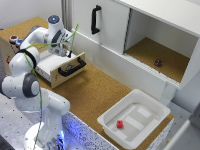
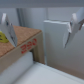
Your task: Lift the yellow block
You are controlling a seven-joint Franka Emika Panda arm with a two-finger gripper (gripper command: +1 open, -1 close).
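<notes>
1. My gripper (image 2: 40,27) hangs with its two fingers (image 2: 71,31) set well apart and nothing between them; in the exterior view it (image 1: 63,50) sits over the far end of the open drawer (image 1: 62,67), at the exterior view's left.
2. In the wrist view, a small patch of yellow (image 2: 4,36) shows just beside one fingertip, on the cork-brown surface (image 2: 22,36). It may be the yellow block, but it is too blurred and too cut off by the picture's edge for me to say so firmly. I cannot find the block in the exterior view, where my arm covers that spot.
3. The drawer is pulled out, its black handle (image 1: 71,67) facing the cork counter (image 1: 90,92).
4. Further to the exterior view's right, near the counter's edge, stands a white tray (image 1: 152,107) with a small red block (image 1: 120,124) in it.
5. Behind it the cabinet (image 1: 165,45) stands open, with a small dark object (image 1: 158,63) on its cork shelf.
</notes>
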